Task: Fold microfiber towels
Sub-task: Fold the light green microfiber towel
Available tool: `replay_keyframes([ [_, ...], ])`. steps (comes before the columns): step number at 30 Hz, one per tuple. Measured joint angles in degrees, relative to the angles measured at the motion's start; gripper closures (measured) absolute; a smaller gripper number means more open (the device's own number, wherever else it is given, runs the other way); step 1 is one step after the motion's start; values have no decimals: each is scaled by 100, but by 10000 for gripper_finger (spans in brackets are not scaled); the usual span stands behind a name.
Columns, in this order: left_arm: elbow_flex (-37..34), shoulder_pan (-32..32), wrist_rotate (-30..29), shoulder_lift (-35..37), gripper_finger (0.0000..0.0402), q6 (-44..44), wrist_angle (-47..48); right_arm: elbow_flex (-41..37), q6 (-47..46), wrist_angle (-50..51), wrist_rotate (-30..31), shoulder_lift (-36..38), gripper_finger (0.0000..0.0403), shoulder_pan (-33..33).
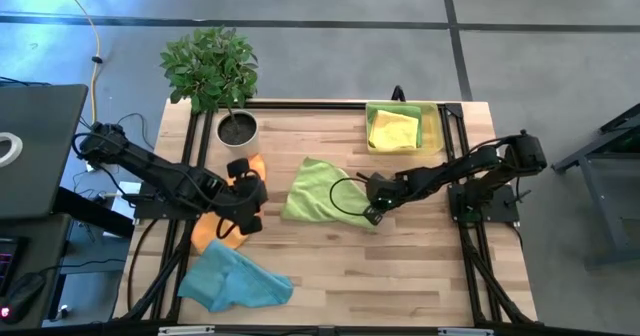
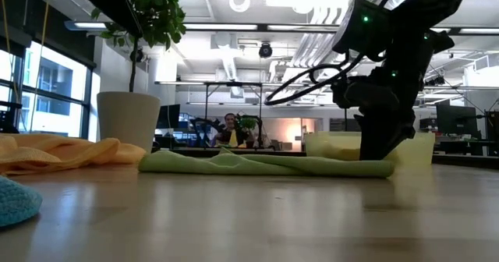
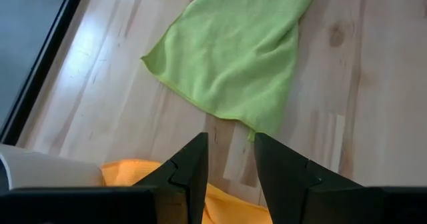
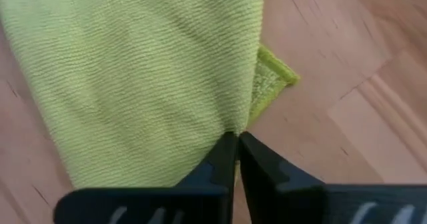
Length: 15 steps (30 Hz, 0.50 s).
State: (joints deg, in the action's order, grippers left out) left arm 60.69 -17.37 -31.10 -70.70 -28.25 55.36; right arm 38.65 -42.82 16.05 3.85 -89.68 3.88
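Right gripper (image 4: 237,141) pressed together at the table surface, pinching the edge of the lime green towel (image 1: 318,191) at its corner nearest the right arm; in the right wrist view fingertips (image 4: 223,159) meet on the cloth rim, with a small corner tab poking out beyond. Judged as the start of a fold: advisable to confirm that only one layer is caught, then lift just enough to clear the wood and carry the corner across toward 9 o'clock, laying it on the opposite edge without dragging the rest. Risk noted: thin purchase on a soft hem, liable to slip. Towel lies rumpled near table centre, fine ribbed pile, limp, edges wavy. Left gripper (image 3: 230,159) spread, holding nothing, hovering at 9 o'clock of the green cloth over the orange towel (image 1: 222,216), a loose crumpled heap. Light blue towel (image 1: 233,280) bunched at 7 o'clock, fuzzy. At 1 o'clock, translucent yellow tray (image 1: 437,126), rigid, rectangular, holding a yellow towel (image 1: 394,131) folded on top of a second green towel (image 1: 397,109). Potted plant (image 1: 213,71) at 11 o'clock, white pot, smooth. Table (image 1: 400,276) of pale wood planks, hard and flat.
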Motion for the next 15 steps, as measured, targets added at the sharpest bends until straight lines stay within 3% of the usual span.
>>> replay_keyframes([
  [7,0,212,87,-58,291,322,-141,7,430,109,-63,467,401,14],
  [15,0,489,122,-418,291,1637,-1125,760,1347,813,564,1027,402,383],
])
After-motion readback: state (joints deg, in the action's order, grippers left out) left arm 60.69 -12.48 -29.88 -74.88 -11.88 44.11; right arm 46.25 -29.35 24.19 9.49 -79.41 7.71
